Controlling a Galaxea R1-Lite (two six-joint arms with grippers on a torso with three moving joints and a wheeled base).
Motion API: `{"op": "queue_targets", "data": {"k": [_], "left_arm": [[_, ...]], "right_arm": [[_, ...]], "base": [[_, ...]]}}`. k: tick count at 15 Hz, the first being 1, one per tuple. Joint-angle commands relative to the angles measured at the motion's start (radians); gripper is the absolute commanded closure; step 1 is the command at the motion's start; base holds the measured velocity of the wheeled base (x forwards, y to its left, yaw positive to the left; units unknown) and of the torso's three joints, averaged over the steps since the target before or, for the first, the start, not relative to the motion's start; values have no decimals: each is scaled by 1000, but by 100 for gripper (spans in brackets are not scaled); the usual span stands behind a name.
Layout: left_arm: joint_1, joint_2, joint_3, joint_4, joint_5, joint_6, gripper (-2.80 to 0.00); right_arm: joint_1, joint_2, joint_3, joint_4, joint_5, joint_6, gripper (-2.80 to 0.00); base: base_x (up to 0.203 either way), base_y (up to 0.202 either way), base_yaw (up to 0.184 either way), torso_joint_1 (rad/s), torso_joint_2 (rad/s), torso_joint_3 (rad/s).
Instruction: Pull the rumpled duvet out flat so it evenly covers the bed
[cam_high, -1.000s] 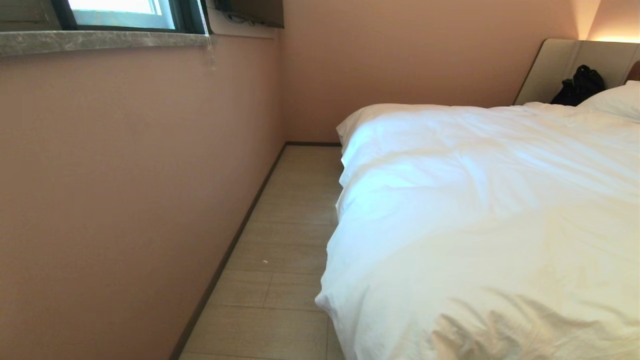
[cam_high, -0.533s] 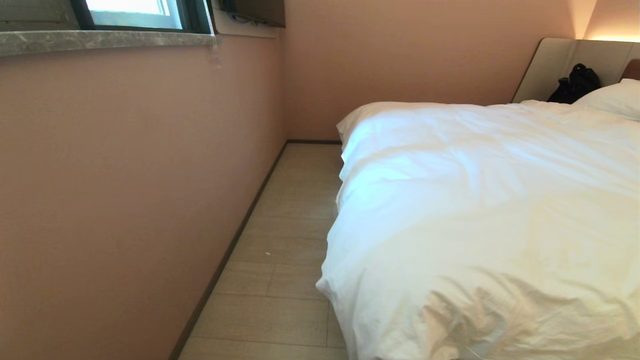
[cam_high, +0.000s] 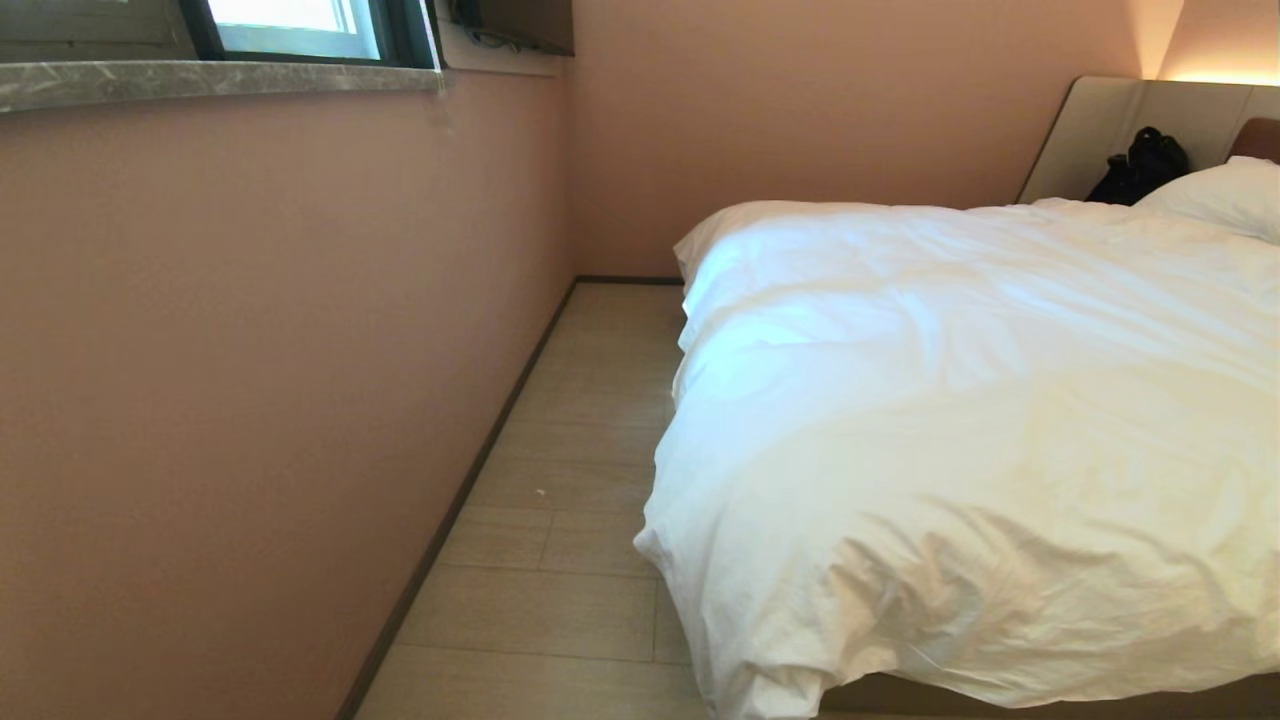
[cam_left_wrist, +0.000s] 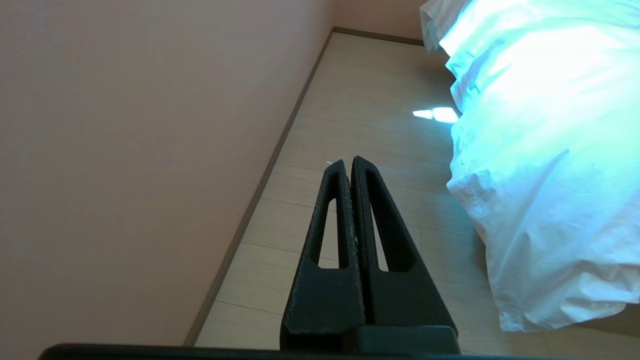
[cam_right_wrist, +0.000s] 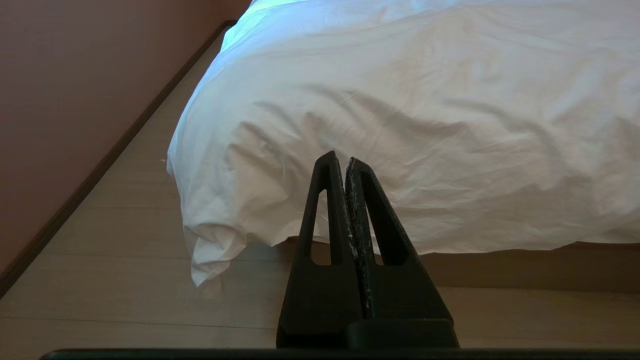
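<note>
Pink walls (cam_high: 250, 350) are flanking my view; the duvet (cam_high: 980, 440) is lying rumpled across the bed (cam_high: 1050, 695), filling the frame's right, while my left gripper (cam_left_wrist: 349, 162) and right gripper (cam_right_wrist: 339, 159) are hanging with jaws together.

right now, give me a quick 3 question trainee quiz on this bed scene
1. True or false: the left gripper is shut on the duvet.
2. What dark thing lies by the pillow at the headboard? A) black bag B) red towel C) blue shoe
3. Fill in: under the duvet's near hem, the bed's brown ____ shows.

Key:
1. False: it is shut, empty, above the floor; the right gripper is shut and empty too.
2. A, the black bag.
3. base
</note>
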Motion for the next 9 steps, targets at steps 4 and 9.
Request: {"op": "queue_targets", "data": {"k": [4, 9], "left_arm": [[0, 0, 0, 0, 1, 0, 0], [0, 0, 0, 0, 1, -1, 0]], "right_arm": [[0, 0, 0, 0, 0, 0, 0], [0, 0, 0, 0, 0, 0, 0]], "base": [[0, 0, 0, 0, 0, 0], [0, 0, 0, 0, 0, 0]]}}
